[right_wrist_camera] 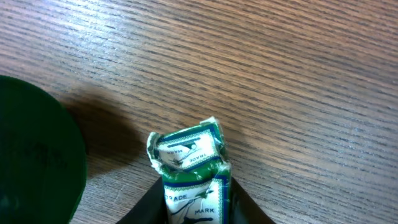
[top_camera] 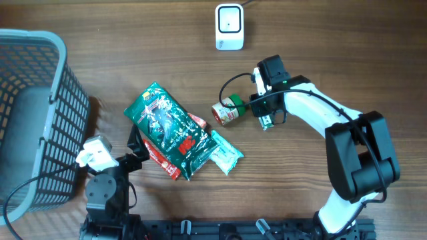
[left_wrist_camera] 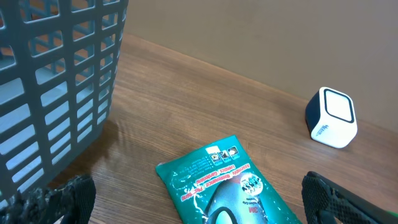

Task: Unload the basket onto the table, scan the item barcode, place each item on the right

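Observation:
My right gripper (right_wrist_camera: 195,202) is shut on a small green-and-white wrapped packet (right_wrist_camera: 186,149), one black finger pressed against each side, and its crumpled end sticks out over the wood. From overhead this gripper (top_camera: 267,121) sits low on the table just right of a small can with a green lid (top_camera: 227,111). That lid (right_wrist_camera: 34,162) fills the left of the right wrist view. The white barcode scanner (top_camera: 229,27) stands at the back of the table. My left gripper (left_wrist_camera: 199,214) is open, its fingertips wide apart over the top of a large green packet (left_wrist_camera: 230,183).
A grey mesh basket (top_camera: 30,113) takes up the left side. The large green packet (top_camera: 167,127) lies mid-table on a red packet (top_camera: 160,159), with a pale green sachet (top_camera: 225,155) beside it. The scanner (left_wrist_camera: 331,117) also shows in the left wrist view.

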Motion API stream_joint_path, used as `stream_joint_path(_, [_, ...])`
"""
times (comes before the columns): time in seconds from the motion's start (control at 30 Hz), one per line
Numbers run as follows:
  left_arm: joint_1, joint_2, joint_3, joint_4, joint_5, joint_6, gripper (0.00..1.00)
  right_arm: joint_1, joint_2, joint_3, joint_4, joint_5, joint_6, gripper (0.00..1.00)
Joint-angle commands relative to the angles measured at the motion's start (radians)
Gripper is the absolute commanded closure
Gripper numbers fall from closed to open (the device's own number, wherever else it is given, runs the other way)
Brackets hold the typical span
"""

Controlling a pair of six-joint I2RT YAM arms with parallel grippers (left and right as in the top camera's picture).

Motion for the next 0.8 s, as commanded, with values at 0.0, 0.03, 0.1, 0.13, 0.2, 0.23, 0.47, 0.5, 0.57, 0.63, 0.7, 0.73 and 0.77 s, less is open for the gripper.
stream_joint_path(0.0, [-0.005,-0.002,-0.004,0.002,0.009,-0.002,0.00,-0.003,0.005,0.048,-0.026,-0.083,0.031,0.79])
stream_joint_path(0.03, [-0.005,-0.002,-0.004,0.002,0.009,-0.002,0.00,-0.007,-0.005,0.067,-0.054,-0.129,0.031,0.79])
stream_joint_path(0.1, [-0.005,-0.002,-0.004,0.002,0.009,-0.002,0.00,-0.019,-0.036,0.117,-0.136,-0.246,0.029,0.81])
stream_joint_path(0.13, [-0.005,-0.002,-0.004,0.001,0.009,-0.002,0.00,-0.031,-0.051,0.152,-0.188,-0.319,0.023,0.80])
stream_joint_path(0.2, [-0.005,-0.002,-0.004,-0.010,0.009,-0.002,0.00,-0.067,-0.088,0.225,-0.297,-0.528,0.023,0.79])
stream_joint_path(0.23, [-0.005,-0.002,-0.004,-0.023,0.009,-0.002,0.00,-0.086,-0.108,0.235,-0.314,-0.655,0.023,0.76])
stream_joint_path(0.47, [-0.005,-0.002,-0.004,-0.284,0.009,-0.002,0.00,-0.179,-0.160,0.235,-0.311,-1.297,0.024,0.76])
stream_joint_path(0.5, [-0.005,-0.002,-0.004,-0.330,0.009,-0.002,0.00,-0.179,-0.160,0.235,-0.311,-1.296,0.021,0.76])
stream_joint_path(0.57, [-0.005,-0.002,-0.004,-0.402,0.009,-0.002,0.00,-0.180,-0.166,0.235,-0.312,-1.296,-0.002,0.77])
stream_joint_path(0.63, [-0.005,-0.002,-0.004,-0.423,0.009,-0.002,0.00,-0.180,-0.187,0.235,-0.306,-1.279,-0.004,0.76])
stream_joint_path(0.7, [-0.005,-0.002,-0.004,-0.423,0.009,-0.002,0.00,-0.178,-0.236,0.235,-0.279,-1.155,0.000,0.76])
stream_joint_path(0.73, [-0.005,-0.002,-0.004,-0.423,0.009,-0.002,0.00,-0.177,-0.268,0.235,-0.265,-1.045,0.012,0.76])
stream_joint_path(0.77, [-0.005,-0.002,-0.004,-0.423,0.009,-0.002,0.00,-0.172,-0.310,0.235,-0.228,-0.855,0.058,0.82])
